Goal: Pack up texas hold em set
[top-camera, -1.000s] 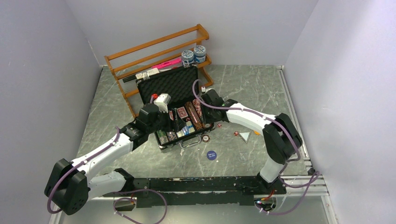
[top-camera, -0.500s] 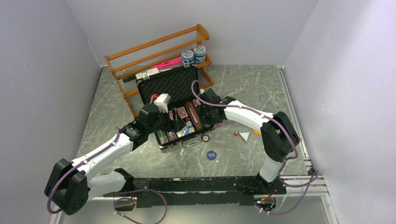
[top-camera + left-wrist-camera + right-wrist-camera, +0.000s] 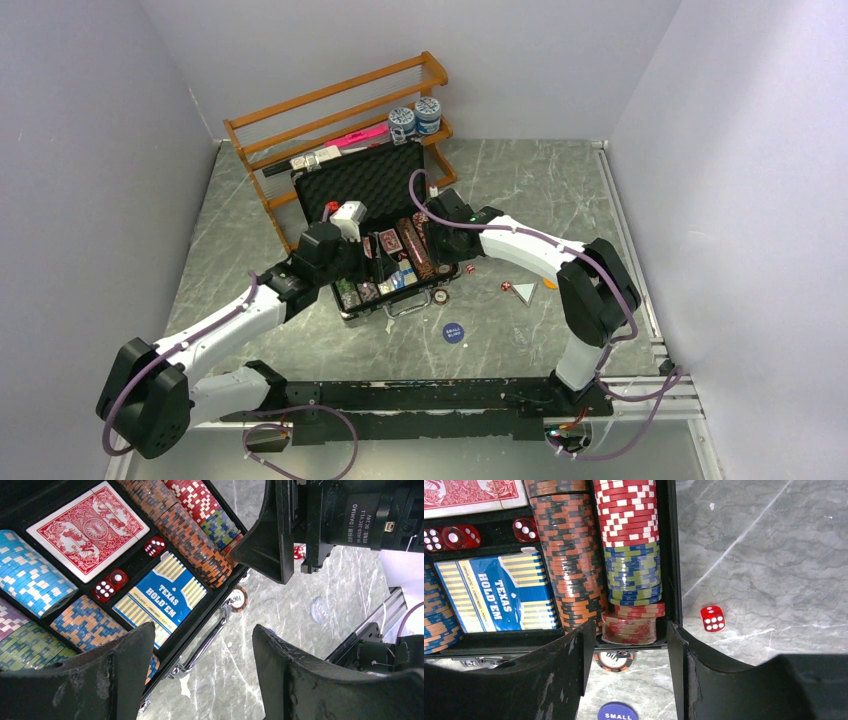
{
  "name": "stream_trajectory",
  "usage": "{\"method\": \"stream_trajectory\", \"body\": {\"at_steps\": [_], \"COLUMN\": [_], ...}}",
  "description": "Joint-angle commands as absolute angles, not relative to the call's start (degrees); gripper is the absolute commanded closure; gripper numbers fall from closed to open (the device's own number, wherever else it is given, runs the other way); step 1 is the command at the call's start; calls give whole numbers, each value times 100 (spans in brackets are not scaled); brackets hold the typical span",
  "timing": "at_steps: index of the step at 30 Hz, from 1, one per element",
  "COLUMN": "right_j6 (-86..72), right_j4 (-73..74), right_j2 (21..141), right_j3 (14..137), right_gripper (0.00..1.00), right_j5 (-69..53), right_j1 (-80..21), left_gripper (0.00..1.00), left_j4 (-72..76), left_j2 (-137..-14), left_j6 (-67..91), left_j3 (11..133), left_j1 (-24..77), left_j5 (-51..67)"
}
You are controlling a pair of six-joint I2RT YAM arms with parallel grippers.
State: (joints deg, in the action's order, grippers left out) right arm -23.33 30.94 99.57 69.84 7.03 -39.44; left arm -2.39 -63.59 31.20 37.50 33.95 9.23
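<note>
Deck point(image 3: 160, 597) reads "TEXAS HOLD'EM"; left tool point(image 3: 202, 635) and right tool point(image 3: 630, 630) gape empty.

The black briefcase point(image 3: 365, 185) stands open on the worktop point(image 3: 560, 190), its foam lid raised at the far side. Chip rows point(image 3: 571, 555), a red deck point(image 3: 87, 527), a blue deck point(image 3: 499, 597) and red dice point(image 3: 111, 584) lie inside. One die point(image 3: 712, 618) lies just right of it. A loose chip point(image 3: 614, 660) and a blue disc point(image 3: 453, 333) lie nearer.

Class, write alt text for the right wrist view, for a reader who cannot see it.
The right gripper hangs open over the end of a chip row in the case. A blue deck and dice lie inside; one die sits outside on the table.
</note>
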Motion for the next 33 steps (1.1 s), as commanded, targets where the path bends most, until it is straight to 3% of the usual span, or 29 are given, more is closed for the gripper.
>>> {"method": "stream_trajectory", "body": {"at_steps": [1,7,14,21,24,28,33], "right_j6": [-2229,-2073,-1878,-1963,-2139,-2377,-2687], "right_j4": [2836,2992,3015,2741,2946,3366,3879], "right_j2": [10020,10015,9736,9798,9908,9574,8932], "right_j3": [7119,6942,6316,6214,6573,7041,7264], "right_gripper": [44,57,62,61,56,39,26], "right_j5": [820,545,919,979,902,773,835], "right_j1": [-3946,-3945,-3917,-3876,-3876,-3810,-3497], "left_gripper": [24,24,24,24,24,23,22], "left_j4": [-42,-44,-53,-49,-70,-127,-126], "left_j2": [-6298,-6229,-6136,-6156,-6154,-6082,-5923], "left_j6": [3194,3215,3239,3237,3240,3222,3263], "left_j3": [3675,3614,3533,3526,3544,3560,3517], "left_j1": [3419,3419,3419,3419,3419,3419,3419], "left_j5": [1011,974,943,976,993,927,765]}}
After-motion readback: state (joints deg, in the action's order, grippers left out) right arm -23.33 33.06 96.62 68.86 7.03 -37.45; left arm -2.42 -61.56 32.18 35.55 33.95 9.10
